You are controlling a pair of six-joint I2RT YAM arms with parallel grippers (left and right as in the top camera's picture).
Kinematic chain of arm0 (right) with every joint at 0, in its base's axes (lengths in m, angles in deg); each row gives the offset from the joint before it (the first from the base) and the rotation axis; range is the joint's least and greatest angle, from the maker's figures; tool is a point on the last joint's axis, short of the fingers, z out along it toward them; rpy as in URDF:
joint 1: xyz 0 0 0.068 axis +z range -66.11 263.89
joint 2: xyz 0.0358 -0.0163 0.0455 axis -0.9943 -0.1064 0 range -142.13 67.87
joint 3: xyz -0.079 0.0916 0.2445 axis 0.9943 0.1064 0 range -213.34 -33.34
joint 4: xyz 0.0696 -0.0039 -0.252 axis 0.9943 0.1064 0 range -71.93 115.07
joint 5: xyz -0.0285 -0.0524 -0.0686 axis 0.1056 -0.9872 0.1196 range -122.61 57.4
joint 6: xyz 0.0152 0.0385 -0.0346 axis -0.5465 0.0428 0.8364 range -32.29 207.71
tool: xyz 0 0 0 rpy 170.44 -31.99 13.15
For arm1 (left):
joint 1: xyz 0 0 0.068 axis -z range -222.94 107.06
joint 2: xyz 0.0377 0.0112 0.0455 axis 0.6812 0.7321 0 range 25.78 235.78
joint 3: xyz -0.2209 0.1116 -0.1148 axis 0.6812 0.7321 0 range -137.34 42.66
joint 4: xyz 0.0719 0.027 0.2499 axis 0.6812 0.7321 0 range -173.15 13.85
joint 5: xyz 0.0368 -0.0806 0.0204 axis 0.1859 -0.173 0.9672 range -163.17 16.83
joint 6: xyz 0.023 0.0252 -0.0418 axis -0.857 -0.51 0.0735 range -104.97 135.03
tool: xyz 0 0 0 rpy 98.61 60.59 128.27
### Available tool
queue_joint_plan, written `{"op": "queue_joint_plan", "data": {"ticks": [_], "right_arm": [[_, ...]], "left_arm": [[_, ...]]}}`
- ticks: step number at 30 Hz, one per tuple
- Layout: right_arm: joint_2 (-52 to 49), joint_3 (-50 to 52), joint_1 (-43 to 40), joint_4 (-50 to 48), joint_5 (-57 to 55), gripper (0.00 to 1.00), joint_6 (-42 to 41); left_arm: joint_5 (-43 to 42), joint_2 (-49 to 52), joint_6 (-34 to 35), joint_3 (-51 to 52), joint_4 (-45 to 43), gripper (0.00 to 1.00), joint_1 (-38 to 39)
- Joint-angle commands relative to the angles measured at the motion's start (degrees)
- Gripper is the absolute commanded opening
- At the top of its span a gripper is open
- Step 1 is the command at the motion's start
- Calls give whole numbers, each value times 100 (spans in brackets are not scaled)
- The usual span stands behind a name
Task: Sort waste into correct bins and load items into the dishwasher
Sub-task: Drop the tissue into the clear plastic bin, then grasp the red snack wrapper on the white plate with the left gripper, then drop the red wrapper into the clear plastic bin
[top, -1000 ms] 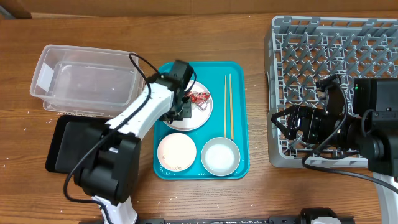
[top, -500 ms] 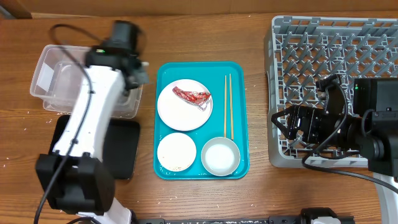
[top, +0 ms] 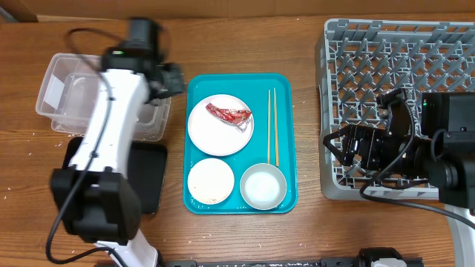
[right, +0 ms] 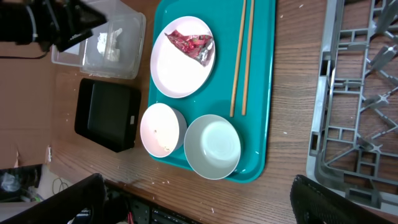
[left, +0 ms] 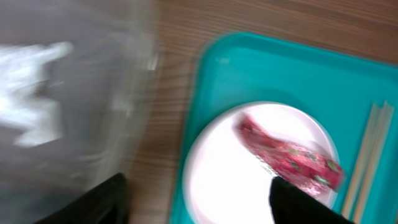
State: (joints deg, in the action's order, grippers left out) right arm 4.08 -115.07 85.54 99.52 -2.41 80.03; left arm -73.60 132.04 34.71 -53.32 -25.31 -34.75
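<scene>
Left jaws: open; dark fingertips stood wide apart with nothing between them. The wrist view was blurred.
Left jaws position: above the gap between the clear tub and the teal tray, at the tub's right end.
Left arm: lay across the tub and the black tray.
Right jaws: open and empty; fingertips sat at the bottom corners of the wrist view.
Right jaws position: over the left edge of the grey dish rack, well apart from the teal tray.
Red wrapper: lay crumpled on the white plate, toward its upper right, apart from both jaws.
White plate: on the teal tray, upper left part.
Chopsticks: side by side on the teal tray, just right of the plate.
Pinkish bowl: on the tray below the plate. It held a few specks, too small to tell what.
White bowl: just beside the pinkish bowl, on its right.
Tissue wad: inside the clear tub, near its right end.
Black tray: on the desk just below the tub, partly hidden by the left arm.
White specks: scattered on the desk left of the black tray.
</scene>
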Motion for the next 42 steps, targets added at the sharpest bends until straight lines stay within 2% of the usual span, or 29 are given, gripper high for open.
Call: {"op": "queue_joint_plan", "data": {"ticks": [1, 3, 7, 12, 13, 16, 17, 18, 19, 25, 34, 38, 39, 42], "right_arm": [[-20, -72, 39, -31, 48, 96, 26], [-26, -72, 37, -31, 50, 97, 26], [-48, -72, 39, -33, 55, 97, 24], [-98, -72, 39, -31, 55, 97, 24], [-109, -72, 39, -31, 55, 97, 24], [-127, -70, 37, -28, 55, 97, 24], [-129, -68, 37, -33, 55, 97, 26], [-127, -68, 37, -33, 52, 97, 26], [-127, -68, 37, -33, 55, 97, 26], [-127, -68, 37, 13, 52, 97, 26], [-127, -68, 37, 35, 55, 97, 24], [-127, -68, 37, 57, 52, 97, 26], [-127, -68, 37, 79, 50, 97, 26], [-127, -68, 37, 122, 31, 97, 28]], "left_arm": [[304, 413, -444, 26, -149, 86, 804], [372, 710, -227, 26, -227, 87, 1056], [319, 1281, 815, 26, -293, 82, 1250], [-114, 1759, 1355, 26, -417, 70, 1246], [-144, 1816, 1414, 26, -415, 65, 1244], [-396, 1888, 1414, 26, -402, 37, 1244], [-413, 1888, 1414, 26, -400, 27, 1244], [-433, 1871, 1405, 17, -376, 12, 1244], [-461, 1856, 1368, 7, -345, 4, 1244], [-444, 1484, 1005, -339, 131, 4, 1224], [455, 304, 1010, -643, 654, 4, 643], [-455, 151, 855, -638, 592, 4, 260], [-664, 208, 859, -638, 592, 13, 284], [-804, 442, 868, -603, 483, 52, 621]]}}
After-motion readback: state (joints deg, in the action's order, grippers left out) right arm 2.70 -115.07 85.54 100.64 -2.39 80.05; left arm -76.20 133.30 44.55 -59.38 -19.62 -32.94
